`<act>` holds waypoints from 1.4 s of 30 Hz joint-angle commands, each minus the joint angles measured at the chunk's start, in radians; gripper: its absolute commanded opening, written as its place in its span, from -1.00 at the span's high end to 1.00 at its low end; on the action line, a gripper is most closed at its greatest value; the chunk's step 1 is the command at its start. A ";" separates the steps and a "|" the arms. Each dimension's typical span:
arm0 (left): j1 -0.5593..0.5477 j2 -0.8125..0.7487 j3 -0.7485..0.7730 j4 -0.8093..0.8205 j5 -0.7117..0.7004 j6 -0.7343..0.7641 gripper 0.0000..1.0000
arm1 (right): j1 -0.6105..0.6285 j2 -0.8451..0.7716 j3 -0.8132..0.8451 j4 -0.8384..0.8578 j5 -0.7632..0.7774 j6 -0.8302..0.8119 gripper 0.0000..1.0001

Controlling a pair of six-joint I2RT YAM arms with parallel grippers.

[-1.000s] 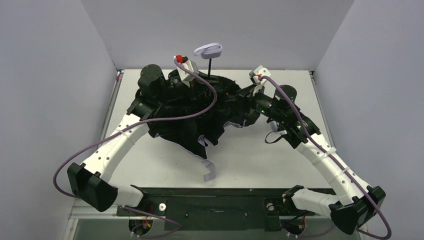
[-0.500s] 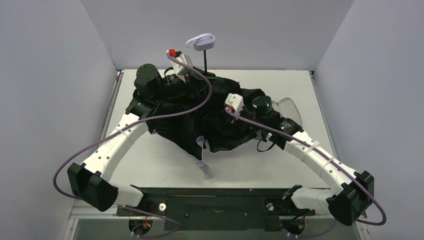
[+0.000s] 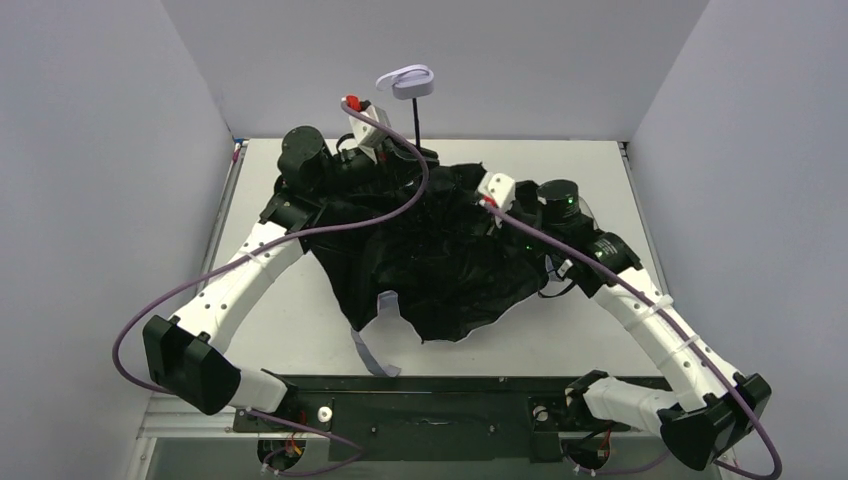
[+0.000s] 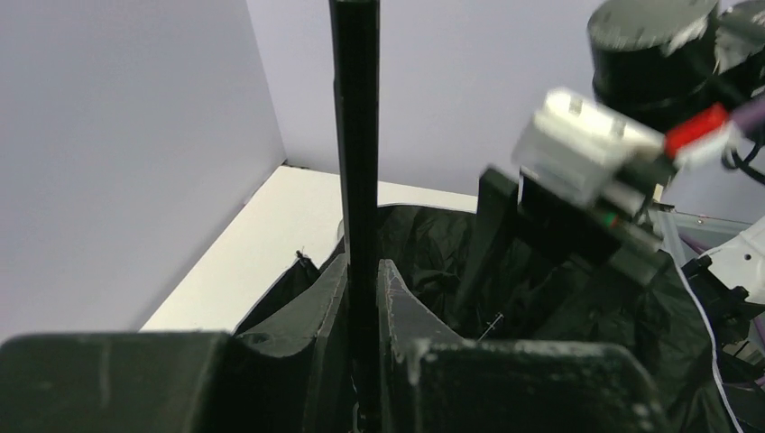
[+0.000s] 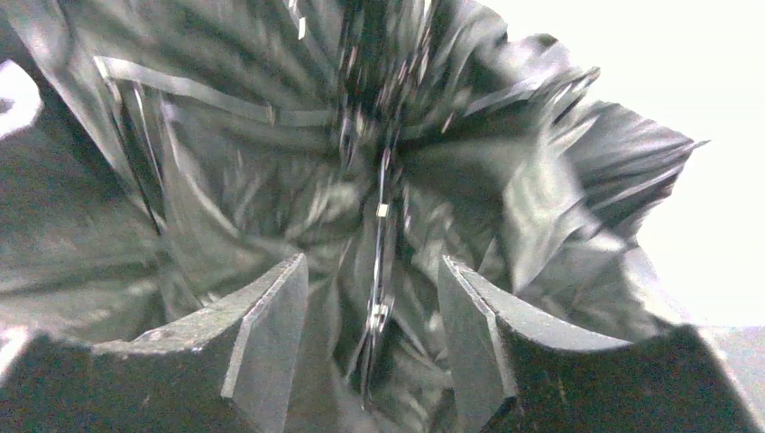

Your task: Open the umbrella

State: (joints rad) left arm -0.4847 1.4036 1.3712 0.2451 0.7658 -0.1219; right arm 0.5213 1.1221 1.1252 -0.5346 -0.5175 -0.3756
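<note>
A white table (image 3: pixel 600 160) stands enclosed by plain grey walls (image 3: pixel 100 150) on three sides.

Left arm (image 3: pixel 238 283) and right arm (image 3: pixel 655 322): white links, black joint housings, purple cables (image 3: pixel 426 178) running to white wrist cameras (image 3: pixel 365 120) with red plugs (image 3: pixel 350 102), green LED (image 3: pixel 571 200) on right; left hand (image 4: pixel 364 271) and right hand (image 5: pixel 370 266) black, wedge-fingered.

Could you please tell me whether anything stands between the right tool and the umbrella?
Nothing visible does: the open right tool sits directly over the black lining of the umbrella, a thin rib running between its fingers.
</note>
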 commanded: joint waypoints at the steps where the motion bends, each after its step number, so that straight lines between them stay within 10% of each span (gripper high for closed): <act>1: -0.034 -0.027 0.060 0.095 0.002 0.041 1.00 | -0.020 -0.036 0.094 0.234 -0.034 0.305 -0.01; 9: -0.055 -0.035 0.074 0.069 -0.008 0.043 1.00 | -0.036 0.097 0.077 0.455 0.036 0.524 0.39; 16: -0.052 -0.046 0.082 0.040 -0.009 0.048 1.00 | -0.106 0.183 -0.025 0.418 0.065 0.380 0.42; 26: -0.025 -0.017 0.089 0.039 0.011 0.072 1.00 | -0.194 0.124 0.059 0.264 -0.034 0.286 -0.12; 42: -0.045 0.009 0.126 0.050 0.045 -0.015 1.00 | 0.037 0.132 0.195 0.525 -0.014 0.473 -0.27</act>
State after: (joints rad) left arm -0.5182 1.4250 1.4223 0.2207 0.7948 -0.1032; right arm 0.5358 1.1931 1.2633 -0.1158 -0.5537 0.0601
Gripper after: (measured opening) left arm 0.080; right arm 0.643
